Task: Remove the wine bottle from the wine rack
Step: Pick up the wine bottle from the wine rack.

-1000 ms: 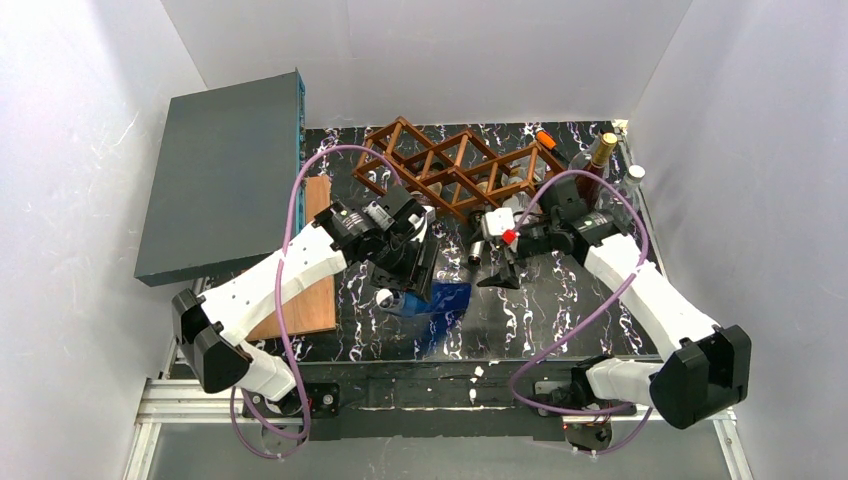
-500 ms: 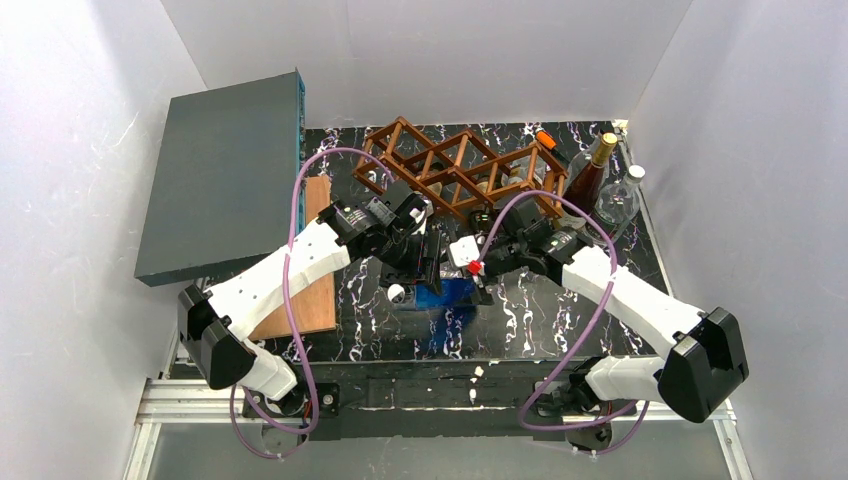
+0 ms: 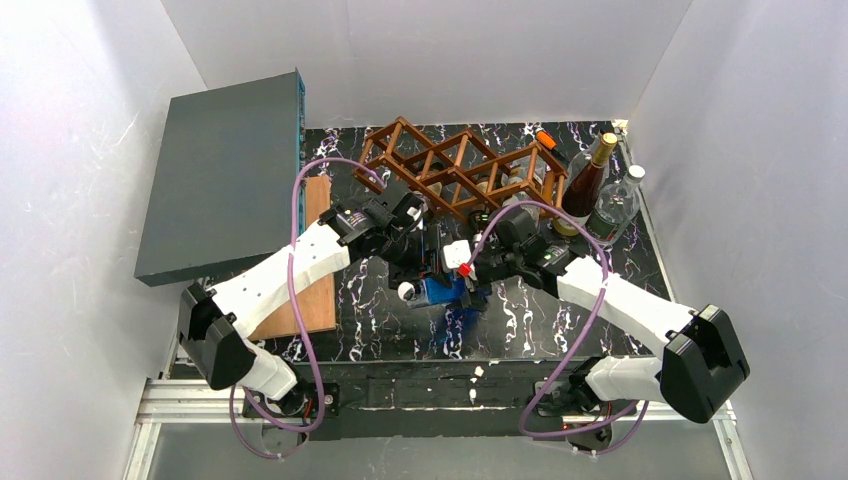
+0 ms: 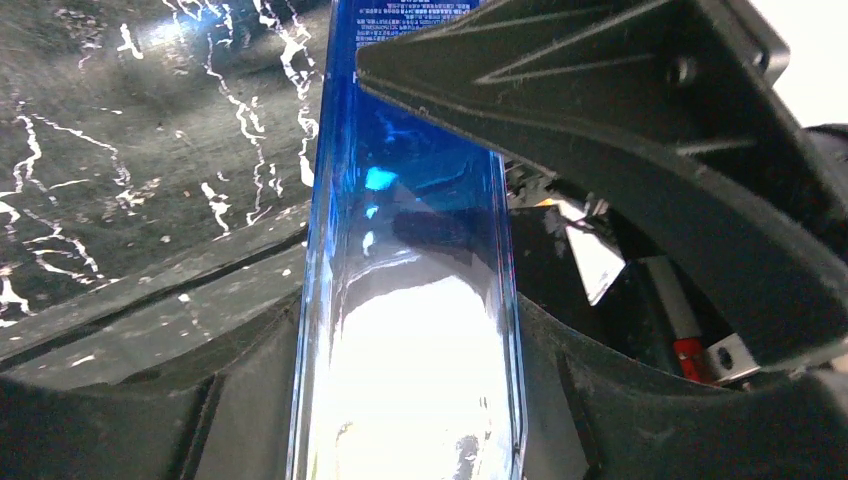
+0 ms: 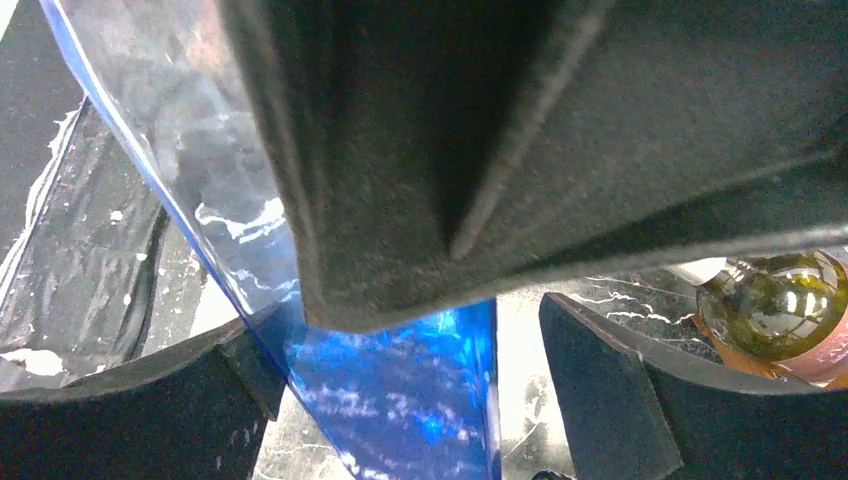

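Observation:
The wine bottle [image 3: 441, 291] is blue glass with a white cap and lies tilted low over the table, in front of the brown lattice wine rack [image 3: 455, 168]. My left gripper [image 3: 418, 263] is shut on its body. In the left wrist view the bottle [image 4: 405, 290] fills the space between my left gripper's [image 4: 405, 410] dark fingers. My right gripper [image 3: 470, 288] is open and straddles the bottle's other end. In the right wrist view the blue glass [image 5: 400, 390] touches one finger of my right gripper [image 5: 410, 400], with a gap at the other finger [image 5: 600, 400].
A brown bottle [image 3: 585, 183] and a clear bottle [image 3: 612, 205] stand right of the rack. More bottles lie in the rack's cells. A grey flat box [image 3: 225, 170] leans at the left, above a wooden board [image 3: 315, 300]. White walls close in all round.
My right arm has swung left from near the rack and brought its open jaws around the blue bottle. My left gripper has shifted the bottle slightly right.

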Available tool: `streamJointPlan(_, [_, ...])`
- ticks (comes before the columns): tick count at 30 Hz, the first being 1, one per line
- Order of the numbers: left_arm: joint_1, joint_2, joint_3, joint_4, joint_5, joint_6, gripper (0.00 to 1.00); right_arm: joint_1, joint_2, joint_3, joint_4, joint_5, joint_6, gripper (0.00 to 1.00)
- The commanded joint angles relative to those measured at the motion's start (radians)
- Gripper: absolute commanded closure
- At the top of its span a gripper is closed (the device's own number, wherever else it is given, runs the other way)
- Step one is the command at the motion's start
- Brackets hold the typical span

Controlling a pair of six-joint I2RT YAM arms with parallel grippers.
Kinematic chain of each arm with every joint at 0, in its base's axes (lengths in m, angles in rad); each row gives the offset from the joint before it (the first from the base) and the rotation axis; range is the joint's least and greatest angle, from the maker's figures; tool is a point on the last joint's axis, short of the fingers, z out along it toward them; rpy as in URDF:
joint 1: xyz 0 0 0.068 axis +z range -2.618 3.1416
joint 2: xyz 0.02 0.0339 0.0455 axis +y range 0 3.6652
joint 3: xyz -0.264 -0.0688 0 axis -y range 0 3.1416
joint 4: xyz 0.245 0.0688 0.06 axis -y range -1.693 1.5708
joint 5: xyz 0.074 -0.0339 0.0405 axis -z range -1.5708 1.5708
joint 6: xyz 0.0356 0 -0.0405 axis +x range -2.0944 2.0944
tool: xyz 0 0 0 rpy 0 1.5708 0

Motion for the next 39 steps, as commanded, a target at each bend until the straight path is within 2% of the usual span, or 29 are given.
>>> streamJointPlan(1, [0.018, -0.055, -0.031, 0.108, 0.091, -0.093, 1.0, 0.008, -0.028, -0.044, 0.117, 0.001, 0.04, 0.03])
streamJointPlan(7, [0.022, -0.073, -0.075, 0.159, 0.123, -0.131, 0.98, 0.009, -0.017, -0.093, 0.138, -0.081, -0.019, 0.22])
streamJointPlan(9, [0.026, -0.083, -0.093, 0.183, 0.135, -0.142, 0.88, 0.009, -0.011, -0.098, 0.135, -0.093, -0.032, 0.32])
streamJointPlan(13, [0.036, -0.111, -0.131, 0.232, 0.163, -0.149, 0.62, 0.008, -0.006, -0.093, 0.109, -0.109, -0.058, 0.62])
streamJointPlan(16, [0.049, -0.152, -0.16, 0.264, 0.17, -0.148, 0.39, 0.001, -0.003, -0.088, 0.092, -0.137, -0.06, 0.75])
streamJointPlan(18, [0.059, -0.174, -0.182, 0.287, 0.174, -0.145, 0.28, -0.002, 0.0, -0.086, 0.082, -0.158, -0.06, 0.8])
streamJointPlan(25, [0.081, -0.269, -0.261, 0.343, 0.146, -0.122, 0.03, -0.018, 0.001, -0.076, 0.052, -0.21, -0.052, 0.9])
streamJointPlan(34, [0.1, -0.408, -0.372, 0.449, 0.041, -0.042, 0.02, -0.051, -0.003, -0.069, 0.048, -0.254, -0.021, 0.93])
streamJointPlan(39, [0.103, -0.501, -0.481, 0.616, 0.014, 0.002, 0.02, -0.072, 0.0, -0.068, 0.046, -0.27, -0.01, 0.93])
